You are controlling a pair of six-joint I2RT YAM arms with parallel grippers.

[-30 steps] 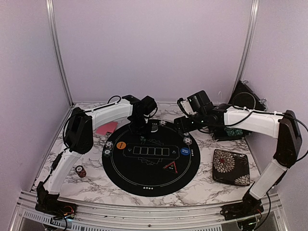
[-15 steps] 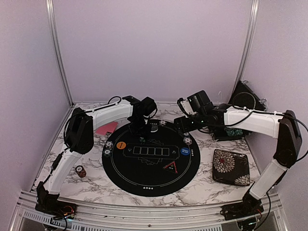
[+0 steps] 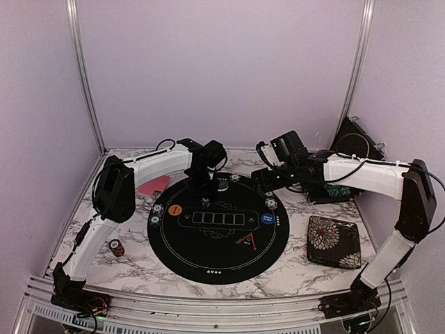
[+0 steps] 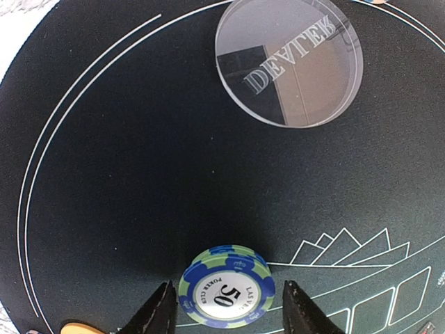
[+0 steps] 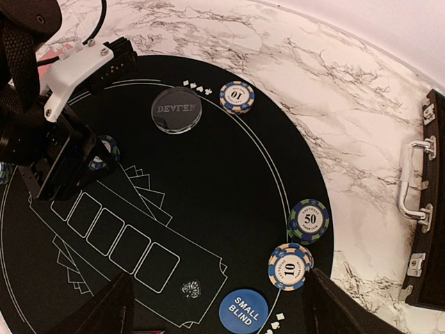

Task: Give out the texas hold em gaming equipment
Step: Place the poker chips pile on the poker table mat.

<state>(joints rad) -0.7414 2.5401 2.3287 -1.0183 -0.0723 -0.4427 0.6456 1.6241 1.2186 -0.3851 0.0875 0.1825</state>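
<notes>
Now the left gripper (image 4: 227, 306) is hovering low over the mat (image 4: 104, 181), its jaws standing slightly parted with a 50 chip (image 4: 227, 295) lying flat between them. A thin gap is showing on each side, so nothing is being pinched. That chip is showing a white centre and a rim striped green and blue. It is sitting near the mat's 12 o'clock, closer to the centre than the clear dealer disc (image 4: 288, 61).

The right gripper (image 5: 219, 299) is hanging over the mat's 2 o'clock side, jaws spread wide and empty. Three more chips are resting along the rim: a cream chip (image 5: 237, 97) at 1 o'clock, and a 50 chip (image 5: 309, 220) just beside another cream chip (image 5: 290, 266) at 2 o'clock. A blue button (image 5: 243, 311) is sitting at 3 o'clock and an orange button (image 3: 174, 209) at 10. Pink cards (image 3: 153, 185) are lying off the mat at 10 o'clock.
</notes>
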